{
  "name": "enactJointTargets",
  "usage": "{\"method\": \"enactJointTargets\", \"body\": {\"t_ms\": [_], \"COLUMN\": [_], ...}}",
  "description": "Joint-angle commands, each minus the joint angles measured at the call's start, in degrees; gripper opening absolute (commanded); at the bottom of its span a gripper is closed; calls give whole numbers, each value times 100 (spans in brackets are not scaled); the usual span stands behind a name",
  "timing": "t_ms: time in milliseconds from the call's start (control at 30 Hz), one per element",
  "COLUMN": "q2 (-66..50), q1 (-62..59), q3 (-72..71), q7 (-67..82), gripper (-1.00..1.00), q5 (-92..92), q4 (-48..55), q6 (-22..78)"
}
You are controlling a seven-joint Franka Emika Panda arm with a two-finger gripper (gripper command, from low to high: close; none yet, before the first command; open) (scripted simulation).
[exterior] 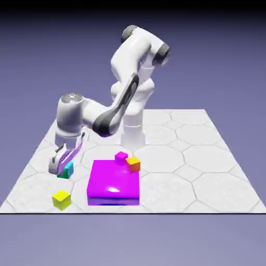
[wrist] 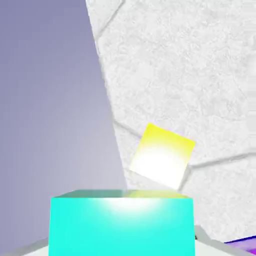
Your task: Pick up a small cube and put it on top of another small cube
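My gripper (exterior: pixel 64 169) is shut on the small teal cube (exterior: pixel 66 170), which hangs well above the table near the exterior view's left. In the hand view the teal cube (wrist: pixel 121 225) fills the bottom middle and hides my fingertips. The small yellow cube (exterior: pixel 61 199) rests on the table, in front of and slightly left of the teal one in the exterior view. In the hand view the yellow cube (wrist: pixel 162 156) lies just beyond the teal cube, apart from it.
A large flat magenta block (exterior: pixel 114 183) lies right of the gripper. A small magenta cube (exterior: pixel 121 158) and a small orange cube (exterior: pixel 133 163) sit at its far edge. The table's near edge (wrist: pixel 107 100) runs close by the yellow cube.
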State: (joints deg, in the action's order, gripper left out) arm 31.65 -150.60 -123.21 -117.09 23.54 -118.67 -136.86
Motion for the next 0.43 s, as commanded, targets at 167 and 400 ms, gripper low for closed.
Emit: {"method": "enactJointTargets", "body": {"t_ms": [167, 400], "q2": [383, 508], "q1": [-883, -997], "q3": [-743, -874], "q7": [-716, -652], "gripper": [-100, 100], "q5": [137, 246], "q4": [63, 77], "q6": [-178, -292]}}
